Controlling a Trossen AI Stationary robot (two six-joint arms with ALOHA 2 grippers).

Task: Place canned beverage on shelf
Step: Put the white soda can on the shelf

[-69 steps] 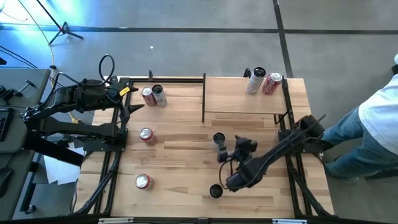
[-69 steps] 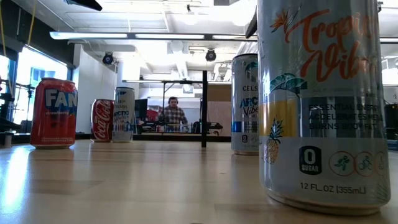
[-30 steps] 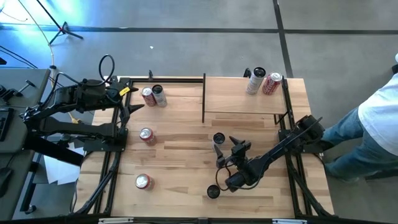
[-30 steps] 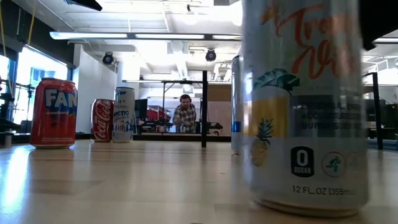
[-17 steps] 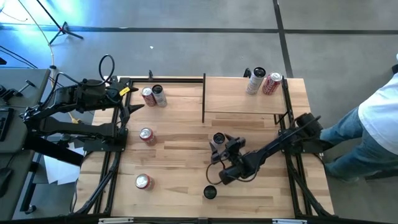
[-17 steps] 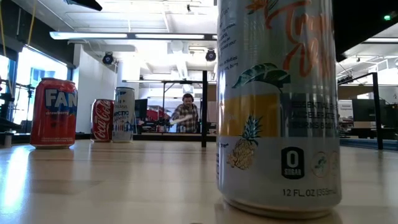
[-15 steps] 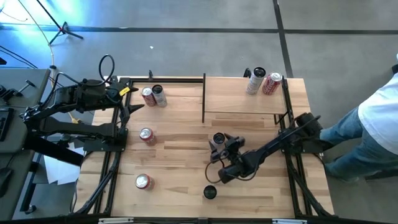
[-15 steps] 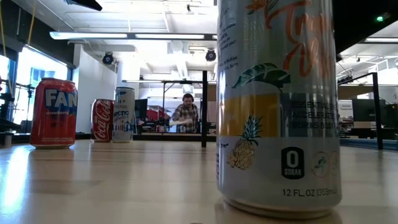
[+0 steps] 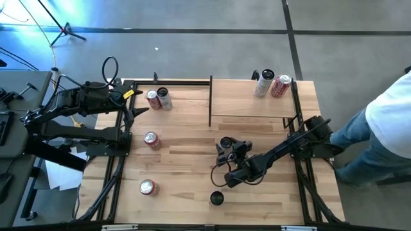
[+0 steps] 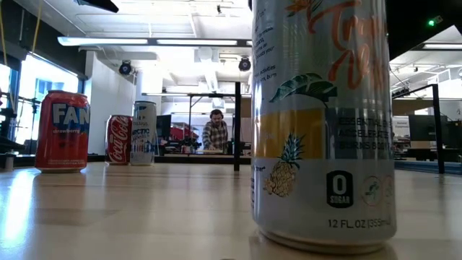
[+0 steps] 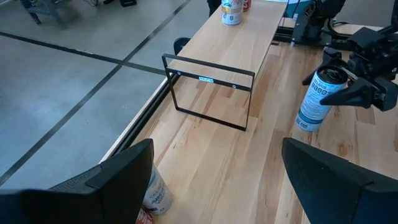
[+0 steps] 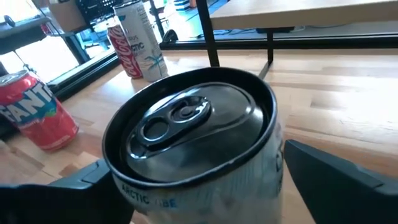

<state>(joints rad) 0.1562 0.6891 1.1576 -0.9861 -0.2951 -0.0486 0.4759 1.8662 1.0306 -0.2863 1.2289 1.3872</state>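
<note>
We find the right gripper (image 9: 223, 150) at the middle of the striped wooden bench (image 9: 180, 170), its two dark fingers (image 12: 329, 171) spread either side of a tall white-and-blue beverage can (image 11: 316, 96) that stands upright on the bench. The fingers flank the can; we cannot confirm they press on it. In our judgement the step in hand is the grasp. It is done well if the fingers close squarely on the middle of the can's wall, the can stays upright, and the lift clears the thin black frame (image 11: 210, 93) of the shelf.

The shelf, a small light-wood board (image 9: 253, 99), lies on the far half of the bench, centre to right, just beyond the gripper. It carries two cans at its far corner, one white (image 9: 263, 83) and one red (image 9: 280, 85).

The can's lid (image 12: 186, 121) shows its tab in place, so we judge it sealed; contents not visible. Another tall can with a pineapple print (image 10: 323, 123) stands at the near edge.

The left gripper (image 9: 135, 102) waits spread at the bench's left edge, near a red can and a tall can (image 9: 157, 98).
</note>
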